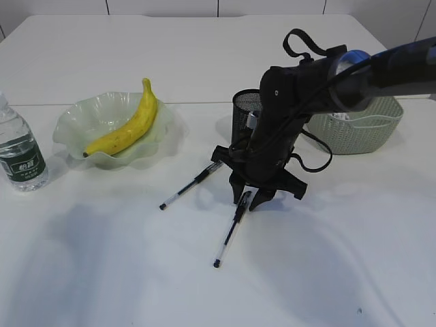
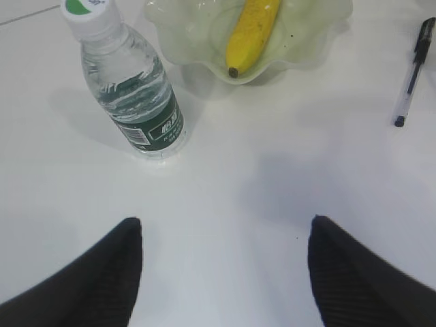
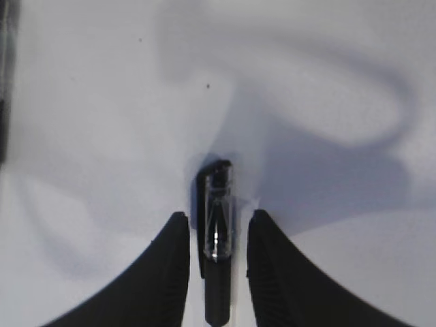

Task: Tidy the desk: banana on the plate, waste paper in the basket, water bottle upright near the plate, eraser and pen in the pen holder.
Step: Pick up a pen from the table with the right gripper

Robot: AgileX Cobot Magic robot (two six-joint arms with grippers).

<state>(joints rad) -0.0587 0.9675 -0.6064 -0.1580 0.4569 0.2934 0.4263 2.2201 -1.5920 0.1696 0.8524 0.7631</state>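
Exterior view: the right gripper (image 1: 251, 198) stands low over the near pen (image 1: 231, 229), at its capped end. That pen lies flat on the surface (image 1: 102, 272), its long axis running from the jaws toward the camera and slightly left. A second pen (image 1: 191, 185) lies just to the left, slanted. The pen holder (image 1: 244, 112) stands behind the arm, the basket (image 1: 354, 129) to its right. The banana (image 1: 126, 129) is on the plate (image 1: 75, 126); the bottle (image 1: 20, 153) is upright beside it.

Left wrist view: the left gripper (image 2: 221, 272) has its jaws wide apart, nothing between them, hovering near the bottle and well away from either pen.

Right wrist view: jaws narrowly apart, straddling the pen's cap with a sliver of gap on each side; not yet clamped, as far as I can judge. The pen's axis runs along the gap.

Nearer arm: the right.
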